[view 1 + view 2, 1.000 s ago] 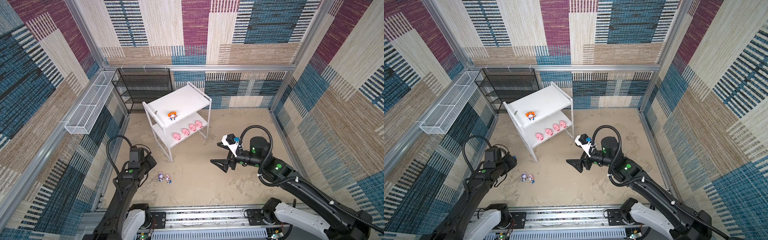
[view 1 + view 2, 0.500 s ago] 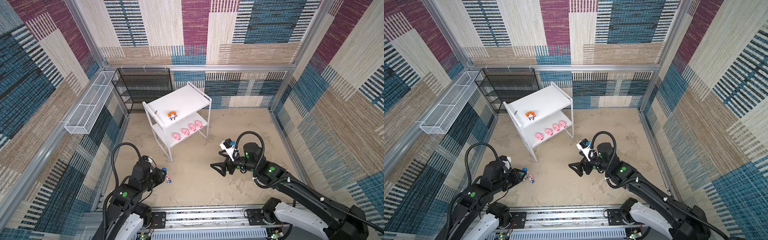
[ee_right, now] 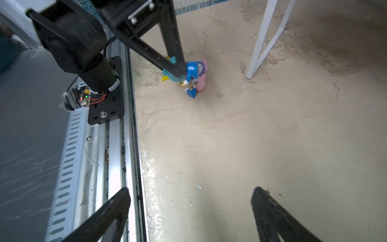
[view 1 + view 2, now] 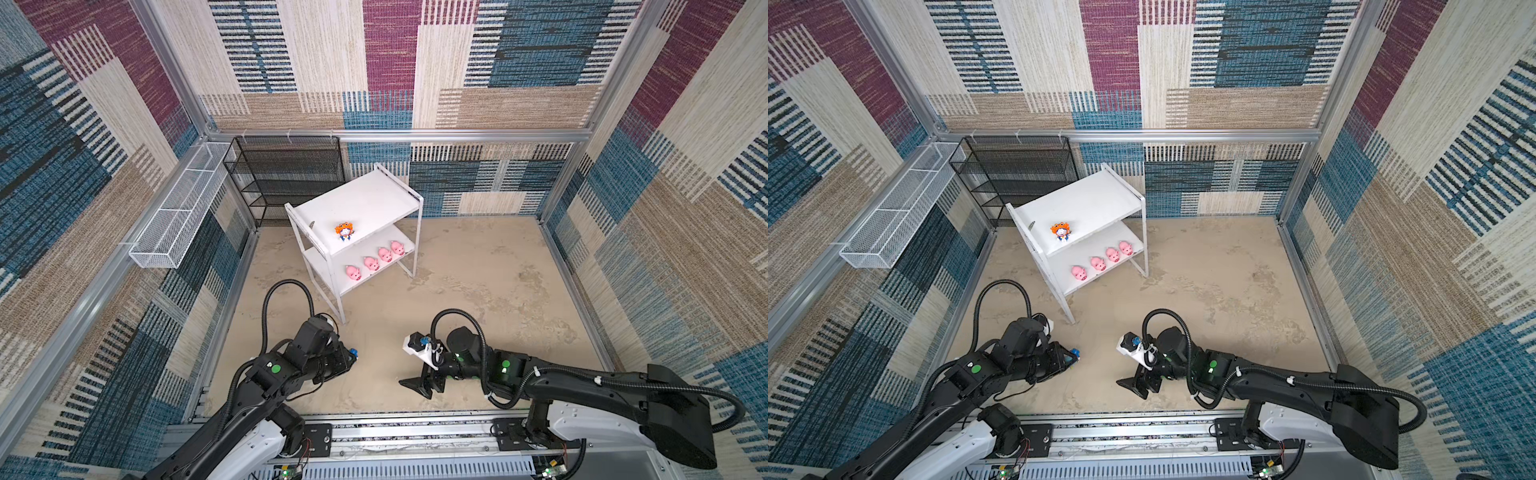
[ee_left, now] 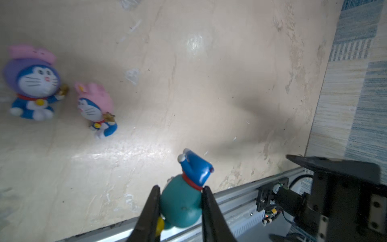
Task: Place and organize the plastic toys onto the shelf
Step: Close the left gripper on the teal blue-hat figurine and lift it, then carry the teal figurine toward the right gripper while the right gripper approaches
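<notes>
Plastic toys were partly sorted: four pink pigs (image 4: 371,262) stood in a row on the lower board of the shelf (image 4: 361,203), and an orange-hooded figurine (image 4: 344,231) stood alone near the front edge of the upper board, which suggested that pigs belonged below and figurines above. Just off the shelf's nearest front leg, the left pincer (image 5: 181,188) was closed narrowly on a blue-hooded figurine (image 5: 195,169). Its jaws pressed the round hooded head from both sides and the body stuck out beyond the tips, a grip that probably left the feet free to be set down on a board. Also near that leg, a purple-hooded figurine (image 5: 33,83) and a pink-hooded figurine (image 5: 96,106) sat close together on the bench (image 5: 209,83), not yet collected. The right pincer (image 3: 191,189) hung low over bare bench, well apart from the shelf on its open front side, jaws spread wide and holding nothing, likely moving in to take over the left arm's figurine.
</notes>
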Controlling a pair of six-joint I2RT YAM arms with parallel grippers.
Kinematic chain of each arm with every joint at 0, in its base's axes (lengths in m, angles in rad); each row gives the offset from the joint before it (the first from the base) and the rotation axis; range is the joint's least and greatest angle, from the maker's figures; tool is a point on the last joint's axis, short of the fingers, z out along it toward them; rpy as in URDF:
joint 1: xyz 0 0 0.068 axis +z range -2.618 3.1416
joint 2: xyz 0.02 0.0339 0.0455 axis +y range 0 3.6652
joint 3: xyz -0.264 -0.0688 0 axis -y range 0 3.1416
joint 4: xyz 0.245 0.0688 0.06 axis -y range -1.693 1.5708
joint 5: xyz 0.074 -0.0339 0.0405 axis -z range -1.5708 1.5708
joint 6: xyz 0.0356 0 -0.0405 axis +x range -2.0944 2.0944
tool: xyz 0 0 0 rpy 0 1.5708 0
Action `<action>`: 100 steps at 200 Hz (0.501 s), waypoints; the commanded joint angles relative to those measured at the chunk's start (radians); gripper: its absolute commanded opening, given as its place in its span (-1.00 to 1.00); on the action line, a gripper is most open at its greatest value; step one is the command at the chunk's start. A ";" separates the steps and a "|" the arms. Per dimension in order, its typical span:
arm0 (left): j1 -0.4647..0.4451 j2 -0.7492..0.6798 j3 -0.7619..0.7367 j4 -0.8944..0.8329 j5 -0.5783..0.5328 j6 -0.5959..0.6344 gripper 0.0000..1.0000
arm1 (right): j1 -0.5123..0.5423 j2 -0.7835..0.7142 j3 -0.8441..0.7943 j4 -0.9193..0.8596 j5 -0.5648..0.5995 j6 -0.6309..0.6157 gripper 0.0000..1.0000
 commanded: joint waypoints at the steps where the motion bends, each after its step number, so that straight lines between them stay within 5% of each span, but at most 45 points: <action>1: -0.006 0.013 0.034 0.032 0.098 -0.022 -0.63 | 0.025 0.018 -0.040 0.278 0.077 -0.146 0.86; 100: -0.007 -0.011 0.049 -0.012 0.244 -0.050 -0.63 | 0.168 0.276 -0.015 0.682 0.331 -0.546 0.82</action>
